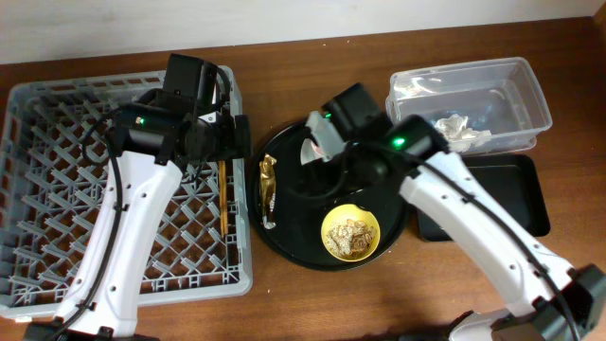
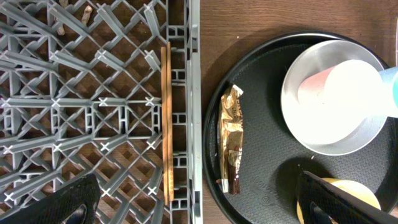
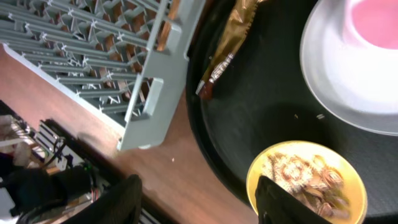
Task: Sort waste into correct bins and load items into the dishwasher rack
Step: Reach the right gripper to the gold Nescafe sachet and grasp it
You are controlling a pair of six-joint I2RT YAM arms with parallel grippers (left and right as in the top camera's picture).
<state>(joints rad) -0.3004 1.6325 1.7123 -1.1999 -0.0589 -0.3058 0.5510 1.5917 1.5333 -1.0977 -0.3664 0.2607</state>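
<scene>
Dishwasher rack (image 1: 57,123) sat on the left. The chopsticks (image 2: 166,124) lay flat inside it, along the wall nearest the round black tray (image 1: 284,248). Clear tub (image 1: 511,80) was far right with the napkin (image 1: 459,128) in it, and the black rectangular tray (image 1: 511,204) was just below.

On the round tray:
- white plate (image 2: 298,118) carrying the pink cup (image 2: 323,87) and blue cup (image 2: 390,93)
- yellow bowl (image 1: 326,227) of food scraps (image 3: 305,177)
- foil wrapper (image 2: 231,140) lying flat near the rack side

Left gripper (image 2: 199,186) hung over the seam between rack wall and tray, fingers spread wide and holding nothing. Right gripper (image 3: 196,193) was part open and empty, above the tray rim beside the bowl.

My read was that the wrapper came next, for the left arm. To do it well:
- slide tray-ward until centred on the wrapper's middle
- straddle its narrow width and go low to the tray floor
- close fully, since thin foil slips
- mind the rack wall, the plate and the right arm crowding close
</scene>
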